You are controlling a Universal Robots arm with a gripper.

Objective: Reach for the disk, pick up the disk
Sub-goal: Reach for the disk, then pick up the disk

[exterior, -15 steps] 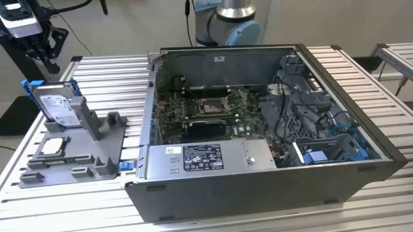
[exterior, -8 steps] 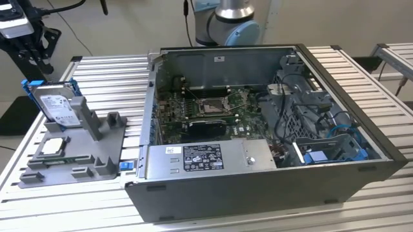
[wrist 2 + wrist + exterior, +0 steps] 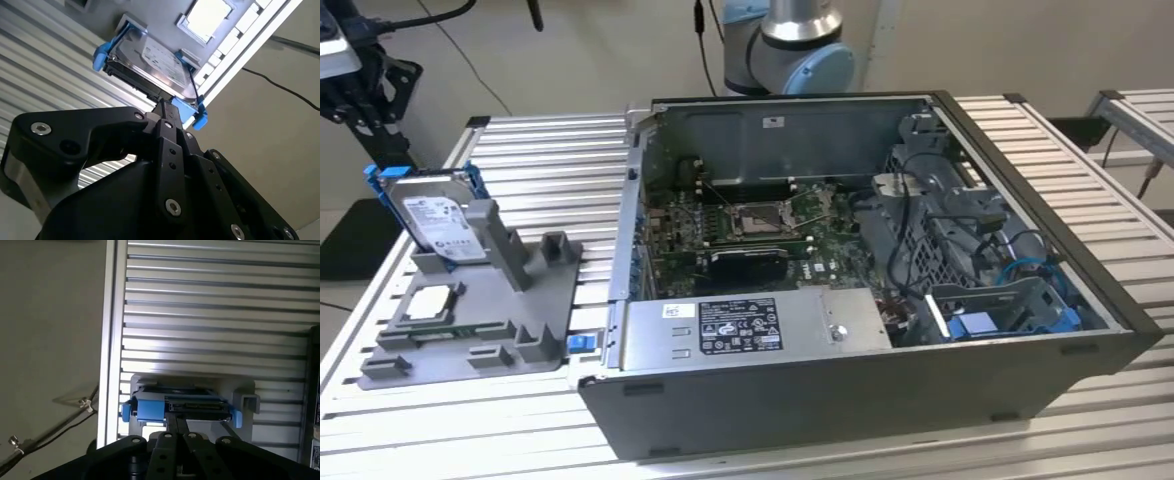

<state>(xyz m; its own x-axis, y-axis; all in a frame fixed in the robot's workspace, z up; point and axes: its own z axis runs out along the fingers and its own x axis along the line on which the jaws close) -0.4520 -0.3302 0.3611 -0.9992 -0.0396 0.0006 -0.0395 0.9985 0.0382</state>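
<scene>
The disk (image 3: 438,215), a silver hard drive with a white label in a blue side frame, stands on edge in a slot of the grey holder (image 3: 534,290) at the exterior view's left. My gripper (image 3: 371,115) hangs above and beyond it, apart from it. In both wrist views the black fingers (image 3: 167,150) run together toward the disk's (image 3: 155,60) top edge with nothing between them; the gripper (image 3: 164,107) is shut. The first wrist view shows the disk (image 3: 192,405) end-on just past my gripper (image 3: 177,424).
A small square silver chip (image 3: 430,302) lies flat on the grey holder in front of the disk. An open computer case (image 3: 854,300) fills the middle of the ribbed metal table (image 3: 547,150). The arm's base (image 3: 794,45) stands behind the case. The table's edge (image 3: 112,340) runs close to the holder.
</scene>
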